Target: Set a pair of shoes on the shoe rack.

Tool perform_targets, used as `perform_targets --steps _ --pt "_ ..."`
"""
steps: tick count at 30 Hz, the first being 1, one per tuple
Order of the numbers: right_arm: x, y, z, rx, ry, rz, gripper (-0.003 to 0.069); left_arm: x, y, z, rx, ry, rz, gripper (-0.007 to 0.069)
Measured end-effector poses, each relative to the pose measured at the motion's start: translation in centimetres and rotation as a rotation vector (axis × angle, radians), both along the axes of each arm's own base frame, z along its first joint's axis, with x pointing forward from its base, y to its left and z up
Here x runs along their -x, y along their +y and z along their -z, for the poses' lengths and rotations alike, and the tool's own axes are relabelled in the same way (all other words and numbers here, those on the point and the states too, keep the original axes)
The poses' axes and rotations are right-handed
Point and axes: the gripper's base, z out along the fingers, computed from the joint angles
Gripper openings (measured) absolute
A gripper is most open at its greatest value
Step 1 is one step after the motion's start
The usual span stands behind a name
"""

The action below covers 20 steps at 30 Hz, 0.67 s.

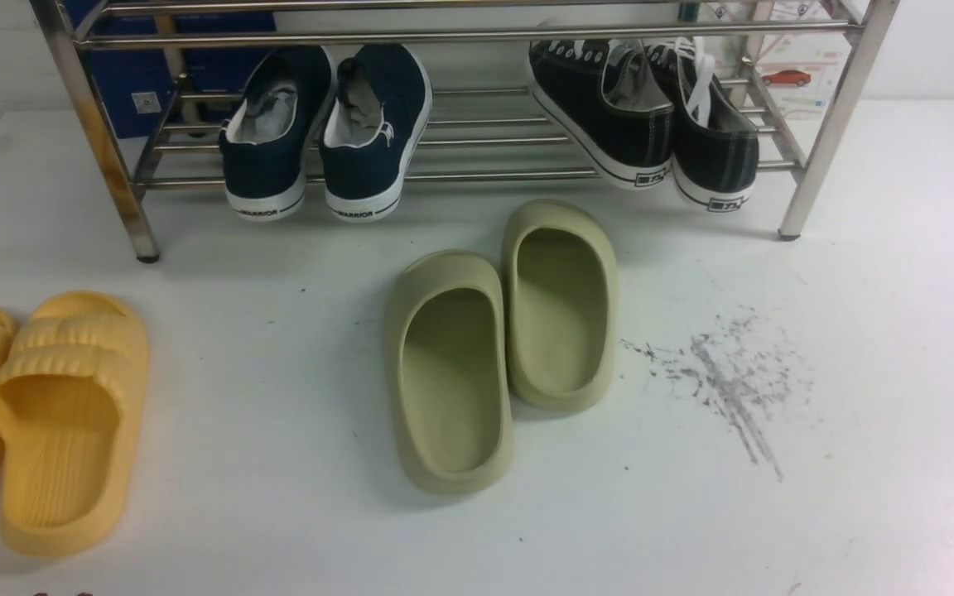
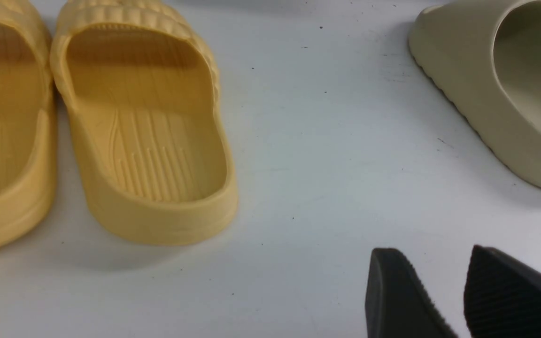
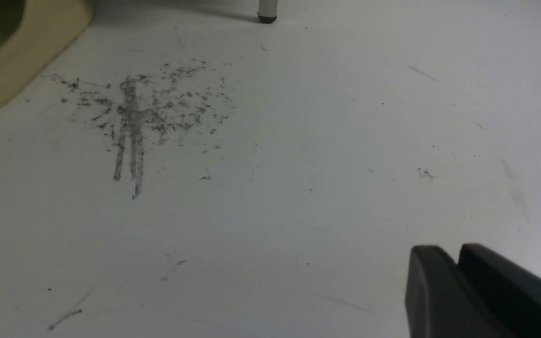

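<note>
Both sneakers (image 1: 651,116) sit on the rack (image 1: 477,37), so you're done: left gripper (image 2: 444,291) slightly open, right gripper (image 3: 456,281) barely open, both empty.

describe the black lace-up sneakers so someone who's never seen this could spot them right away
Find the steel shoe rack at the back of the white floor, then its lower shelf, right end. The pair of shoes sits there, heels toward the camera. Unlike the navy slip-ons further left, they have white laces and white stitching.
</note>
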Motion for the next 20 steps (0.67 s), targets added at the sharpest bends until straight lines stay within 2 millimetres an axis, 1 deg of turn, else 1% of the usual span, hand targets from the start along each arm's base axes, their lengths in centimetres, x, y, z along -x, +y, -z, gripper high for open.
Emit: perform_targets --steps 20 --pt "0.00 0.00 0.00 0.000 0.000 0.000 0.0146 0.00 0.00 0.00 0.000 0.000 0.000 0.0239"
